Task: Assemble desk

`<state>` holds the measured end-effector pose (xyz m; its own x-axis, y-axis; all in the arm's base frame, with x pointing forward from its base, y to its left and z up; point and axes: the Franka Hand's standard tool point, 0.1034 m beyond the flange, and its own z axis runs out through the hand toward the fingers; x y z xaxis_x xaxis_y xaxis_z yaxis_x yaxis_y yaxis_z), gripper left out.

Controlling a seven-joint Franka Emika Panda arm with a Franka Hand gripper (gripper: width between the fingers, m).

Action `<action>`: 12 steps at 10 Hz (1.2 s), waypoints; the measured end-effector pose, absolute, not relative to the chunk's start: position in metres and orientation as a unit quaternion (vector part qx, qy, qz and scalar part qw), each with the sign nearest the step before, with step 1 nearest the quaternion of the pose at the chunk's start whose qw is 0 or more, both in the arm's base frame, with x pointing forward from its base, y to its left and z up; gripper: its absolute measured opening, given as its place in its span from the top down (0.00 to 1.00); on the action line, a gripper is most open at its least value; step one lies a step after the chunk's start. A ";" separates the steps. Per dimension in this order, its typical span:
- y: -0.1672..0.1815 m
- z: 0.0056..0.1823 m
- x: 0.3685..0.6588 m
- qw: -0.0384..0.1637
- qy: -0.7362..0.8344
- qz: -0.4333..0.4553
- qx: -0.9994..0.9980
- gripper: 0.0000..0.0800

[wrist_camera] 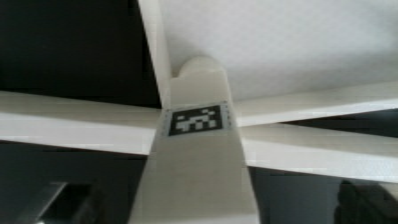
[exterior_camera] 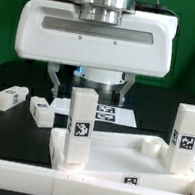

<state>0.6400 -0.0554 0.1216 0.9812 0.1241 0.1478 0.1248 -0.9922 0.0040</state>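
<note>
The white desk tabletop (exterior_camera: 127, 156) lies at the front with its raised rim up. One white tagged leg (exterior_camera: 79, 128) stands upright in its near-left corner, and a second leg (exterior_camera: 186, 137) stands at the exterior view's right. My gripper (exterior_camera: 88, 84) hangs just above and behind the first leg, open, with its fingers (exterior_camera: 55, 83) wide apart. In the wrist view that leg (wrist_camera: 199, 150) runs between my dark fingertips (wrist_camera: 64, 200) without touching them, over the tabletop rim (wrist_camera: 71, 112). My gripper (wrist_camera: 210, 205) holds nothing.
Two loose white legs (exterior_camera: 6, 98) (exterior_camera: 41, 111) lie on the black table at the exterior view's left. The marker board (exterior_camera: 110, 115) lies flat behind the standing leg. The big white robot body (exterior_camera: 94, 39) fills the top of the view.
</note>
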 end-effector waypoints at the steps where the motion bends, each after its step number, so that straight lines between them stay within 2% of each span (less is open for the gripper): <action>1: -0.057 0.122 0.640 -0.003 -0.102 -0.073 -0.992 0.19; 2: -0.057 0.122 0.640 -0.005 -0.123 -0.073 -0.990 0.19; 3: -0.057 0.121 0.640 -0.004 -0.121 -0.073 -0.990 0.31; 4: -0.057 0.121 0.639 -0.004 -0.120 -0.073 -0.990 0.50; 5: -0.057 0.121 0.639 -0.004 -0.120 -0.073 -0.990 0.50; 6: -0.057 0.121 0.639 -0.004 -0.121 -0.073 -0.990 0.64; 10: -0.058 0.121 0.639 0.000 -0.080 -0.073 -0.994 0.64; 12: -0.058 0.121 0.639 0.011 0.028 -0.075 -0.997 0.64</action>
